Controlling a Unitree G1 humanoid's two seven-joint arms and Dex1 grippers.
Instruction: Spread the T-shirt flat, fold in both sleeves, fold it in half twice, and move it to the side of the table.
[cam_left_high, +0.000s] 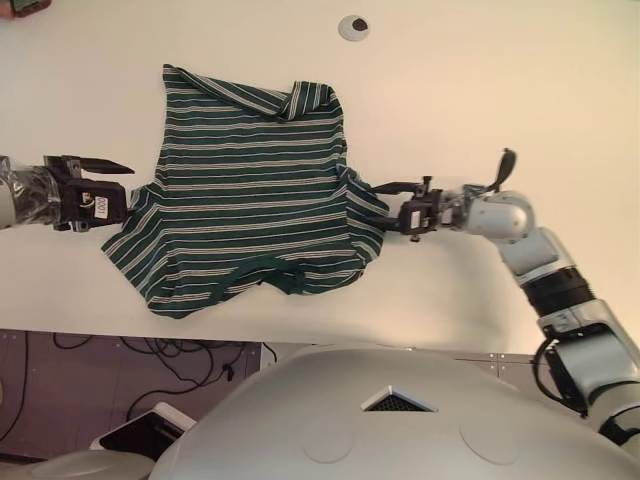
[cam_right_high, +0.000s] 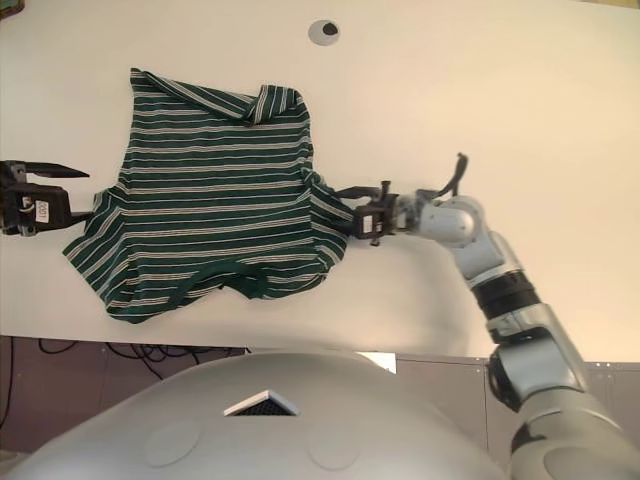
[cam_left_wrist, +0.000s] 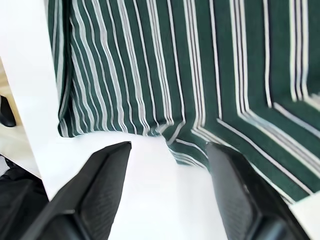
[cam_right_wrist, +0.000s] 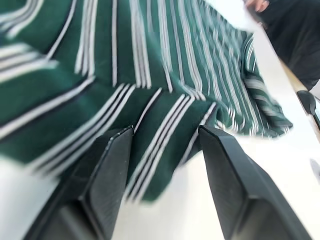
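Left eye view, nearest first: dark cables (cam_left_high: 150, 365) lie on the floor below the near edge of the table (cam_left_high: 480, 100). On the pale tabletop lies the T-shirt (cam_left_high: 250, 200), dark green with thin white stripes. It is spread mostly flat, with its neck opening towards the near edge and its hem towards the far side. The far right corner of the hem is turned over on itself, and the fabric near the collar is rumpled.

The left end effector (cam_left_high: 125, 183) is raised over the table at the shirt's left sleeve. In the left wrist view its two fingers (cam_left_wrist: 102, 185) are partly open. The sleeve's edge lies just past the tips, one tip overlaps the cloth, and nothing is clamped.

The right end effector (cam_left_high: 385, 207) is at the shirt's right sleeve. In the right wrist view its fingers (cam_right_wrist: 107, 175) stand well apart, with striped fabric lying between them and no grip on it.

Farther off, beyond the hem and well apart from the shirt, a small round disc (cam_left_high: 353, 27) with a dark centre sits in the tabletop.
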